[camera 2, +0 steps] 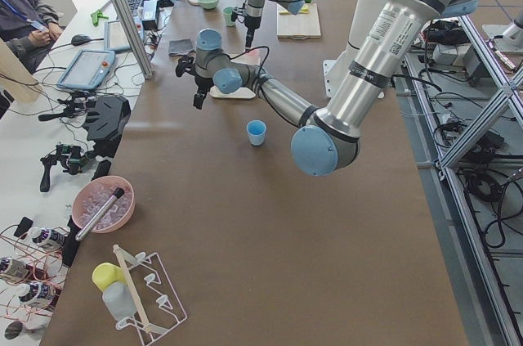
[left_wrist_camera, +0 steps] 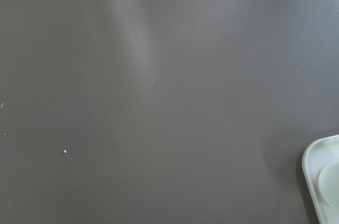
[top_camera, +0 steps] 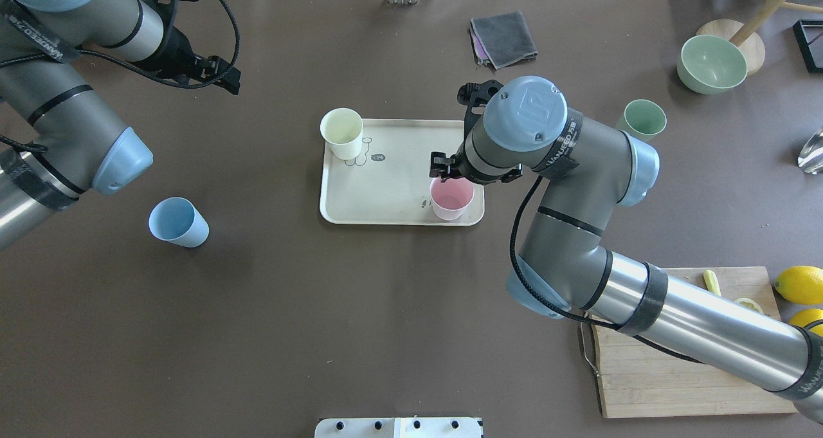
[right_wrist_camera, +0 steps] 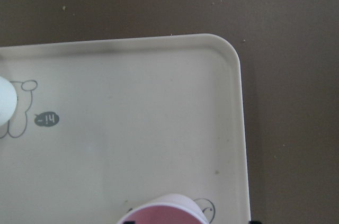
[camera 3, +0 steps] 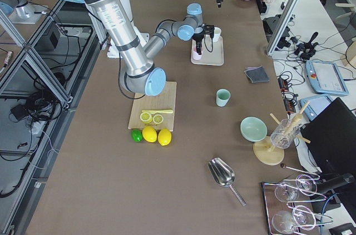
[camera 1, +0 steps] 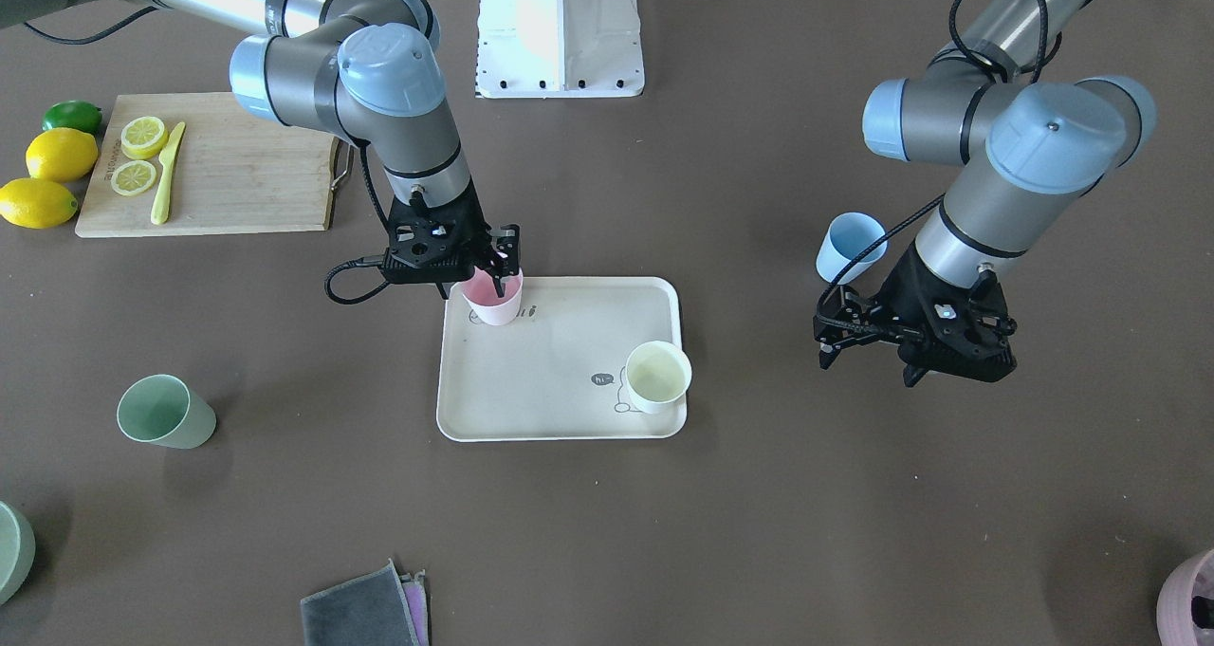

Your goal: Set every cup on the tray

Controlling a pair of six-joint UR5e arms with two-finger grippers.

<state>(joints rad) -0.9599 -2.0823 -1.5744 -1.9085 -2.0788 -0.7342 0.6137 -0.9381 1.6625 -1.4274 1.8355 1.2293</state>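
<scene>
The beige tray [camera 1: 560, 361] lies mid-table. The cream-yellow cup [camera 1: 657, 376] stands upright on one corner of it, and the pink cup [camera 1: 493, 297] stands upright on the opposite corner. My right gripper [camera 1: 498, 259] hovers right over the pink cup's rim. In the right wrist view its fingertips sit wide apart at the bottom edge, so it looks open. The sage green cup [camera 1: 166, 412] and the light blue cup [camera 1: 851, 245] stand on the table off the tray. My left gripper [camera 1: 827, 342] is open and empty, near the blue cup.
A wooden cutting board [camera 1: 218, 167] with lemon slices and a knife lies behind the right arm. Whole lemons [camera 1: 59, 153] and a lime lie beside it. A grey cloth [camera 1: 365, 608], a green bowl [top_camera: 710, 63] and a pink bowl [camera 1: 1190, 599] sit near the far edge.
</scene>
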